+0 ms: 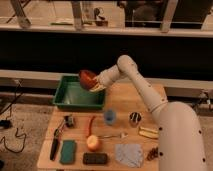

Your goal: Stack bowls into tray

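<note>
My gripper point(93, 83) is shut on a reddish-brown bowl point(87, 78) with an orange-red inside. It holds the bowl tilted on its side, in the air above the right part of the green tray point(67, 100). The tray is a large rectangular plastic one with sloping sides, at the table's back left corner. Its flat bottom shows no other bowl. My white arm reaches in from the right.
On the wooden table in front of the tray lie a blue cup point(110, 116), a shiny metal cup point(134, 119), a red pepper point(90, 125), an orange fruit point(93, 143), a fork point(111, 135), a green sponge block point(68, 151), a black-handled tool point(54, 148), a grey cloth point(129, 154) and a banana piece point(148, 132).
</note>
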Controlling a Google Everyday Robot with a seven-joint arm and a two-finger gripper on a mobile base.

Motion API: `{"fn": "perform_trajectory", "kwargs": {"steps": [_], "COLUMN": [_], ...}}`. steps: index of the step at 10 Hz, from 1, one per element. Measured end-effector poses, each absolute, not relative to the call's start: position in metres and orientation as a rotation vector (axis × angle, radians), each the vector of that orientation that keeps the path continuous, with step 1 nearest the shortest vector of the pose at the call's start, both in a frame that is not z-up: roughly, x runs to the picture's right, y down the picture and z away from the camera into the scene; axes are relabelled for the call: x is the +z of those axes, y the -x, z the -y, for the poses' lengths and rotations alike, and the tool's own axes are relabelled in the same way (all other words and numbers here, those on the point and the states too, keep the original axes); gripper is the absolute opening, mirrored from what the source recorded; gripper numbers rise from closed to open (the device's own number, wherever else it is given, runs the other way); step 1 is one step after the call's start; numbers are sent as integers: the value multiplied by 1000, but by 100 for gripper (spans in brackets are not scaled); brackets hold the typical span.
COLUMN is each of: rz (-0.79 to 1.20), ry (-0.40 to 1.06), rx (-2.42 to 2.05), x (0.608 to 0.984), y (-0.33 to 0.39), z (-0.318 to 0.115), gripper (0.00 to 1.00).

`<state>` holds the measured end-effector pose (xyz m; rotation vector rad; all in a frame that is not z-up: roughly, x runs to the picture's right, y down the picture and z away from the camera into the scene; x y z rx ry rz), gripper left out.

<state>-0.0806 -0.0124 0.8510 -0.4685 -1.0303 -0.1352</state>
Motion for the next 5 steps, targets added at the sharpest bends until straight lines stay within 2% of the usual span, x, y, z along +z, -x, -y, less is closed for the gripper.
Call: {"fn": "perform_trajectory", "kwargs": {"steps": [5], "rz": [1073], "ry": [463], "rx": [-258], "x": [859], "y": [109], "z": [2], "gripper": [8]}}
